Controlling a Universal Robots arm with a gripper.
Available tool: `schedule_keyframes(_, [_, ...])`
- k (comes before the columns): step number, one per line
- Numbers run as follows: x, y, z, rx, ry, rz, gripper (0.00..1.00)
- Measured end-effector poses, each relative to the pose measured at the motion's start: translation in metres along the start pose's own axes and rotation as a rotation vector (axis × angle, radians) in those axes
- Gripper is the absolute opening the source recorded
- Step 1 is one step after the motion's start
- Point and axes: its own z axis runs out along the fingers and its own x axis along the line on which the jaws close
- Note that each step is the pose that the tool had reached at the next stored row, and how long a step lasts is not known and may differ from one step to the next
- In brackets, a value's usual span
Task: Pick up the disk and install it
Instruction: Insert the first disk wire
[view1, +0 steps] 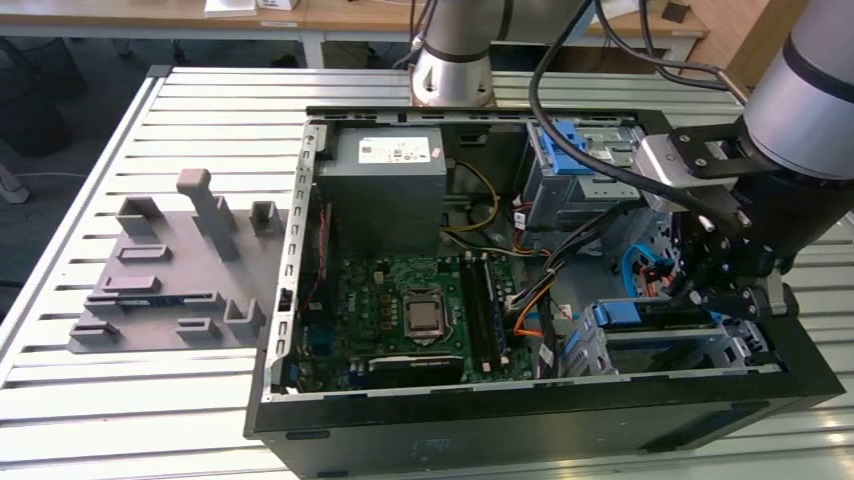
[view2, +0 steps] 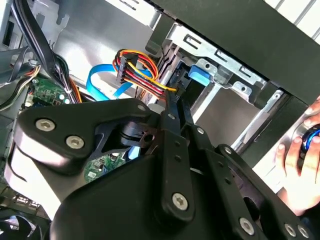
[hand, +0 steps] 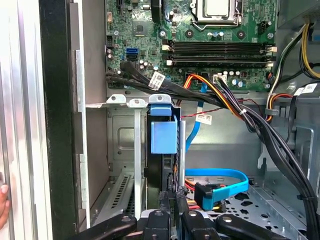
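Already the disk (hand: 163, 135) is seen standing on edge in a slot of the drive cage (hand: 122, 135), at the open computer case's (view1: 534, 425) corner toward the exterior view's right. The gripper (hand: 170, 192) is set just behind it, its 2 fingers (view2: 172, 107) drawn close together with something thin most likely clamped between them; contact with the disk's near edge cannot be confirmed. If the disk is pushed while tilted, it could be jammed against the cage rails. The blue data cable (hand: 220, 177) and the power wires (view2: 137, 70) lie just beside the slot and could be snagged or pinched. A person's hand (view2: 295, 170) is beside the case, where it might be caught by a sideways slip.
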Motion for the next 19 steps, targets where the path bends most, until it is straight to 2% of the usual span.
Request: schedule_keyframes(19, [0.0002, 0.0005, 0.0075, -0.0043, -0.0019, 0.000, 0.18])
